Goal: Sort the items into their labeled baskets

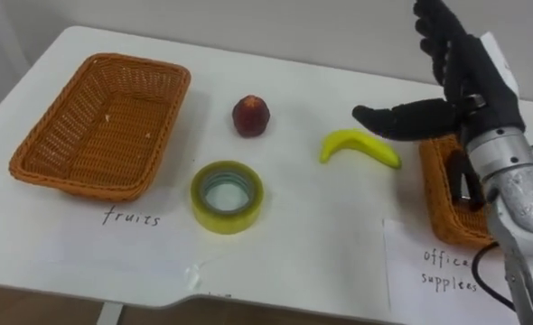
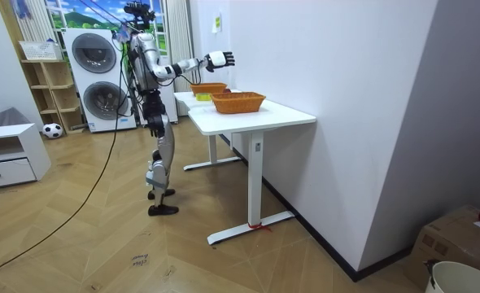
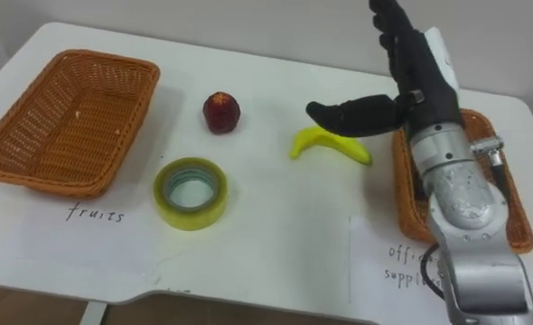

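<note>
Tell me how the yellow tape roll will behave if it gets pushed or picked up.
The tape roll lies flat on the table, so a push would probably slide it rather than roll it. Its ring with an open centre should keep its shape and be easy to hook by the rim. Stood on edge, it could well roll away.

The white table (image 1: 312, 253) carries left basket (image 1: 77, 181), right basket (image 3: 518, 217), apple (image 1: 250, 116), banana (image 1: 359, 147), tape roll (image 1: 228, 221).

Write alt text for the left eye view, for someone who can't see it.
The robot's open right hand hovers by a banana on a white table, near the right wicker basket. A red apple and a roll of yellow tape lie mid-table, and the left wicker basket stands empty.
</note>
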`<state>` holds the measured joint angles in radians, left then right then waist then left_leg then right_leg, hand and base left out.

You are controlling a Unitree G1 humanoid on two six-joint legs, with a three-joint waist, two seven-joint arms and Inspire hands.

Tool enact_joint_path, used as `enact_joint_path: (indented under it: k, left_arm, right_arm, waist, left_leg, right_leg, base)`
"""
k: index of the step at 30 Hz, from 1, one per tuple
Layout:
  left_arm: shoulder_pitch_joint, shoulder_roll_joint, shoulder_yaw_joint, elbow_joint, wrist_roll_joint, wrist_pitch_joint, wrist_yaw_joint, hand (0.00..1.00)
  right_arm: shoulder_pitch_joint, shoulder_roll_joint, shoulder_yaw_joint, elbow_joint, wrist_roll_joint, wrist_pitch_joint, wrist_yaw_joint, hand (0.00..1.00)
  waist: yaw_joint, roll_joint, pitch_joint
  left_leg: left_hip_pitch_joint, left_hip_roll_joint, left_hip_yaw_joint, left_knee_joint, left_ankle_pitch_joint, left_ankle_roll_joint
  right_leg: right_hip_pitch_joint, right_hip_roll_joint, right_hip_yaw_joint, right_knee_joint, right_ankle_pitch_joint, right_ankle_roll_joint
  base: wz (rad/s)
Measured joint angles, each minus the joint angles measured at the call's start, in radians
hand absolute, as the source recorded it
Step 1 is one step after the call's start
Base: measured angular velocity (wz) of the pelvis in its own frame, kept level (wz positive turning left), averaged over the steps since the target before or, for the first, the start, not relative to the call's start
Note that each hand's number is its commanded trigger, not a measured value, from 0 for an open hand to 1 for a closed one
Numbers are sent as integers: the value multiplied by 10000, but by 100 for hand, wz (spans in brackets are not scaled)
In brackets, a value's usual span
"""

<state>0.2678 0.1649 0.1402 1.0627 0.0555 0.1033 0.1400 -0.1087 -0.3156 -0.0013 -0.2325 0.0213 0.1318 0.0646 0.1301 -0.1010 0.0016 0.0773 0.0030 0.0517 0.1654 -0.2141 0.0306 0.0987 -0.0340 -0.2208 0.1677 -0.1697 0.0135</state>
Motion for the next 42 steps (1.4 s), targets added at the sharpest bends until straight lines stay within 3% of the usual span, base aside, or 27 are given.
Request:
enact_joint_path:
  k: [6, 15, 25, 33, 42]
  left_arm:
    - [-27, -4, -64, 160, 30, 7, 1, 0]
    - [-92, -54, -455, 162, 269, 3, 74, 0]
    - [-139, -82, -479, -61, 262, 209, -13, 0]
    - [-207, -235, -462, -96, 267, 248, -6, 0]
    - [-321, -267, -464, -333, 443, 227, 31, 0]
  right_arm:
    - [-280, 174, 646, 0, 101, 0, 32, 0]
    - [-583, 617, 1817, 42, -269, -27, 48, 0]
    - [-1047, 903, 2252, 284, -273, -26, 35, 0]
    - [-1131, 988, 2406, 489, -258, -25, -232, 0]
    - [-1178, 1048, 2810, 1339, -662, -26, -428, 0]
  waist:
    - [180, -51, -28]
    - [562, -165, 38]
    - [718, -9, 114]
    - [795, 171, 82]
    - [996, 151, 70]
  left_leg:
    - [-51, -9, -61, 23, 1, -1]
    - [-13, 29, -108, 16, 1, -6]
    - [-155, -2, -274, 27, 3, -5]
    - [-279, -59, -306, 34, 11, -9]
    - [-305, -139, -475, 48, 41, -10]
  right_leg:
    - [-8, 1, -59, -3, 0, 0]
    - [35, -15, -197, -7, 0, 0]
    - [-19, -17, -307, -69, 0, 0]
    - [-104, -25, -292, -190, 0, 0]
    - [-14, -83, -299, -337, -4, 7]
  base:
    - [3]
    - [0]
    - [4]
    - [0]
    - [5]
